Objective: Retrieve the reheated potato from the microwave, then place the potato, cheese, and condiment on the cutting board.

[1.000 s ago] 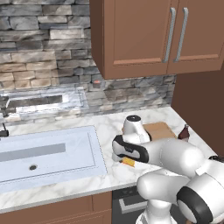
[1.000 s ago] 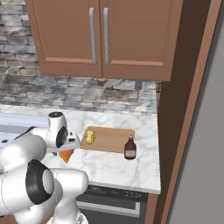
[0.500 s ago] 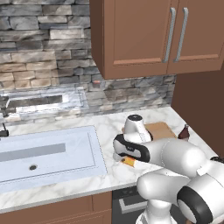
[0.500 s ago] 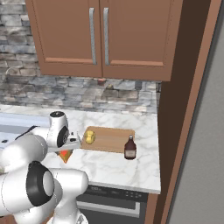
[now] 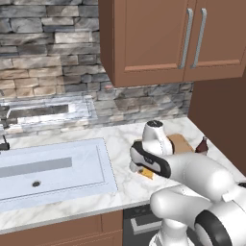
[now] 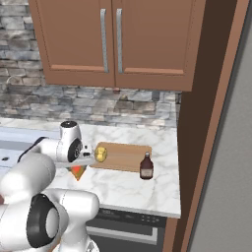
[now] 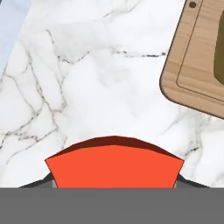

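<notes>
Tool (image 7: 114, 186) closed on the cheese (image 7: 114, 165), the red-orange wedge seated between the two finger tips at the bottom of the hand view, low over the marble counter (image 7: 87, 87). Same wedge visible as an orange sliver under the white hand in the left base view (image 5: 147, 173) and as an orange-red triangle below the hand in the right base view (image 6: 78, 172); contact with the counter not discernible. Cutting board (image 6: 125, 156) flat on the counter just beside the tool, toward the wall-side corner; rounded corner of the board at upper right of the hand view (image 7: 192, 65). Potato (image 6: 101, 154) resting on the near-left end of the board, close to the hand. Condiment (image 6: 146, 167) upright at the front edge of the board, on the side away from the arm; on the board or just off it not discernible. Sink (image 5: 53, 168) set into the counter on the far side of the arm; wooden cabinets (image 6: 113, 44) above.
</notes>
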You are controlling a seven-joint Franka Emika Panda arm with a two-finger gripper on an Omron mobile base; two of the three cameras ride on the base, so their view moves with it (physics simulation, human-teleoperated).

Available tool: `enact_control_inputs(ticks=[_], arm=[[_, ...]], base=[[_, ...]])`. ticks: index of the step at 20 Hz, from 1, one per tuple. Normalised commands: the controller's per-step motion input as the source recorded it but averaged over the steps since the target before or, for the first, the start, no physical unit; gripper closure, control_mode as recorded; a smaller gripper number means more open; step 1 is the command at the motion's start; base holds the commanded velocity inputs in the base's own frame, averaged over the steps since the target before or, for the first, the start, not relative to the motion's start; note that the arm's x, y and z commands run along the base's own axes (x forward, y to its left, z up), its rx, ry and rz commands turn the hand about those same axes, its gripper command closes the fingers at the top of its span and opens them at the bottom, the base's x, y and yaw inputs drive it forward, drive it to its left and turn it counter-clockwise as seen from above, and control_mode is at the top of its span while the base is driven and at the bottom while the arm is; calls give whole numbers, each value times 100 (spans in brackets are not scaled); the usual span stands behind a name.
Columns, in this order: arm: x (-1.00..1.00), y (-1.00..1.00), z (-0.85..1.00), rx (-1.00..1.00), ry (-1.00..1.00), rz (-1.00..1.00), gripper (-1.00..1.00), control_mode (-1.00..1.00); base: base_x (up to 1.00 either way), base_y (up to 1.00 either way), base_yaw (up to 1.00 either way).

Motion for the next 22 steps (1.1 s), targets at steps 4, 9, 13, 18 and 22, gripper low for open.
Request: enact_control_inputs(ticks=[4,9,13,18,22], arm=[[0,-44,23,0,0,-9,100,-100],[4,-49,20,0,0,-13,100,-100],[19,-45,13,0,-4,-14,100,-100],[29,-42,10,0,-1,-13,100,-100],[37,-34,8,0,0,-11,100,-100]], base=[[0,0,0],[0,0,0],[0,0,0],[0,0,0],[0,0,0]])
